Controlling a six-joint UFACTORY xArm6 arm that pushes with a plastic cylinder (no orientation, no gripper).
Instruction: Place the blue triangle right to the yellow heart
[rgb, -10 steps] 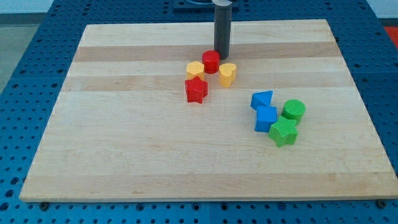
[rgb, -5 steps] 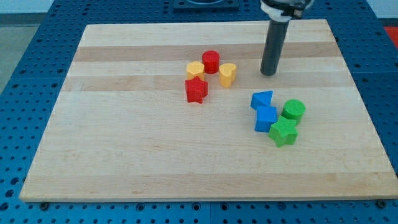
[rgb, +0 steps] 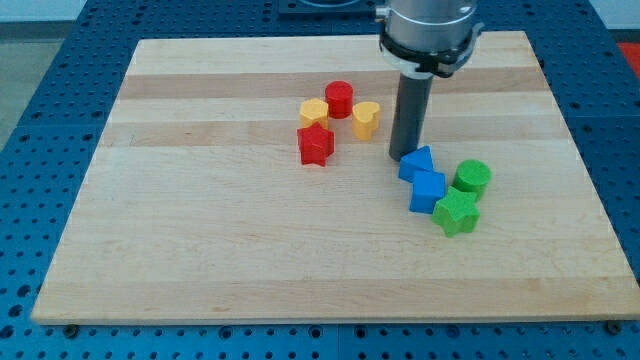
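Eight small blocks sit on the wooden board (rgb: 200, 250) you are working over. Your rod ends in my tip (rgb: 398, 157); it has no jaws to part or close. The tip stands just at the upper-left edge of the blue triangle (rgb: 417, 162), possibly touching. That triangle lies below and right of the yellow heart (rgb: 366, 118), with the blue cube (rgb: 428, 190) against its lower side. It looks light, rigid and slippery: push a flat face, or it may spin away.
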